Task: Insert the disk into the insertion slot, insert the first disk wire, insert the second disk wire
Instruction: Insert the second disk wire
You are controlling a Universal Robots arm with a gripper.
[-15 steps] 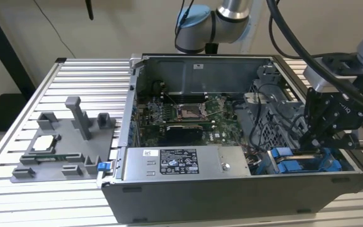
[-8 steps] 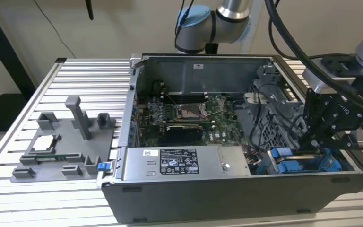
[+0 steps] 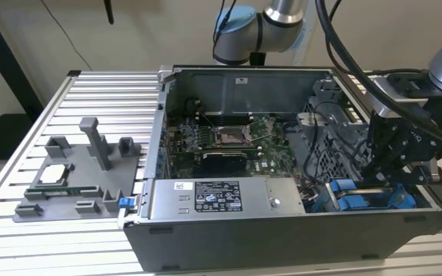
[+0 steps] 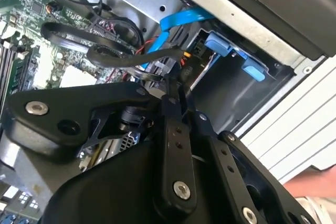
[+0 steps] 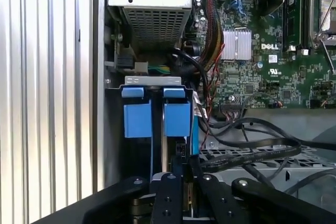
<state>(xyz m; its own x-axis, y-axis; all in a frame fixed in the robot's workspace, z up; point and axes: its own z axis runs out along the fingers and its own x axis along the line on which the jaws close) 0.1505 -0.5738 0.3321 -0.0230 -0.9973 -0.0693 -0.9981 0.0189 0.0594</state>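
The insertion slot [image 3: 359, 198] is the grey drive bay at the case's front corner on the exterior view's right, with blue plastic tabs [image 5: 177, 116] at its mouth. Those blue tabs [image 4: 218, 43] appear in both wrist views. The disk's metal body is hidden behind the blue plastic. My gripper [image 3: 378, 178] hangs just over the bay. Its black fingers [image 4: 170, 129] meet at the tips, and the gripper [image 4: 177, 85] is shut on the end of a black disk wire [image 4: 121, 59] right at the bay. A blue flat disk wire [image 4: 178, 19] runs alongside. In the first wrist view the gripper [image 5: 178, 166] sits directly below the tabs.
A grey power-supply box [image 3: 221, 198] with a sticker lies beside the bay. The green motherboard [image 3: 221, 144] fills the case floor. Loose black cables [image 5: 252, 145] loop near my fingers. On the slatted table, a grey fixture [image 3: 75, 184] holds small parts on the exterior view's left.
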